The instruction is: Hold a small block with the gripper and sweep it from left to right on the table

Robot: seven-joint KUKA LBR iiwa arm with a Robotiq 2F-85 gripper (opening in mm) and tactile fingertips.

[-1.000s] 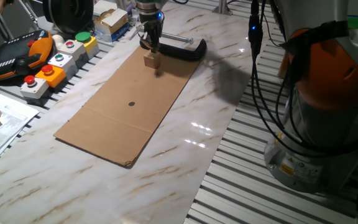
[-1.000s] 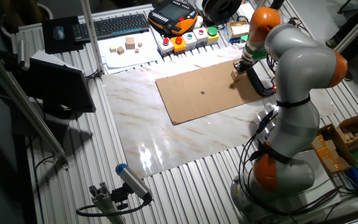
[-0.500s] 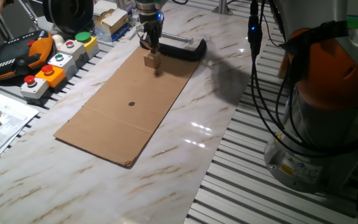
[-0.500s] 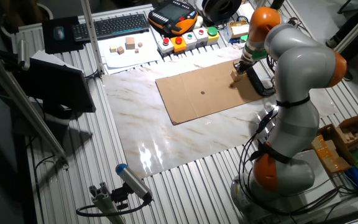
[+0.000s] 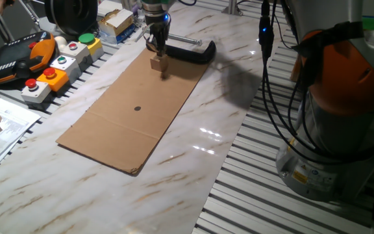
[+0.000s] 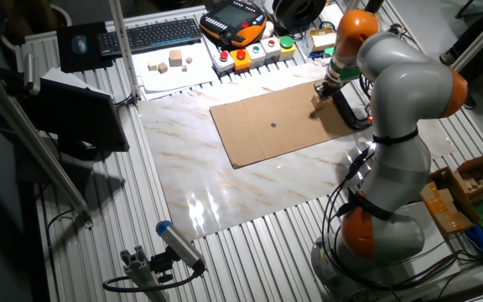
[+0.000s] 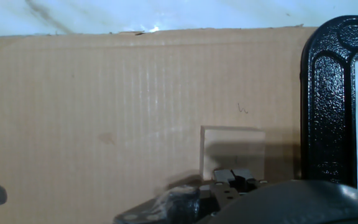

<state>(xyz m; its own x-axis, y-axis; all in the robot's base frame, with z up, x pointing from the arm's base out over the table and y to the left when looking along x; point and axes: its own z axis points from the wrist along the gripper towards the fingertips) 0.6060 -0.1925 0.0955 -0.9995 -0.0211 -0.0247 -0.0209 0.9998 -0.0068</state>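
- I see a glossy marble-look tabletop point(image 5: 239, 78) throwing glare.
- Cardboard sheet point(image 5: 135, 104): matt brown, finely ribbed up close.
- Small block point(image 7: 233, 151): pale, plain wood.
- C-clamp point(image 7: 328, 106): black, pebbled metal.

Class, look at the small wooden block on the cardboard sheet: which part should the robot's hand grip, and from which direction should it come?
Grip the block across two opposite upright faces, coming straight down from above. It is a plain cube resting flat on the cardboard, so its sides are parallel and its top is open. The black clamp lies close on one side, which makes a sideways approach awkward. The hand is already right above it.
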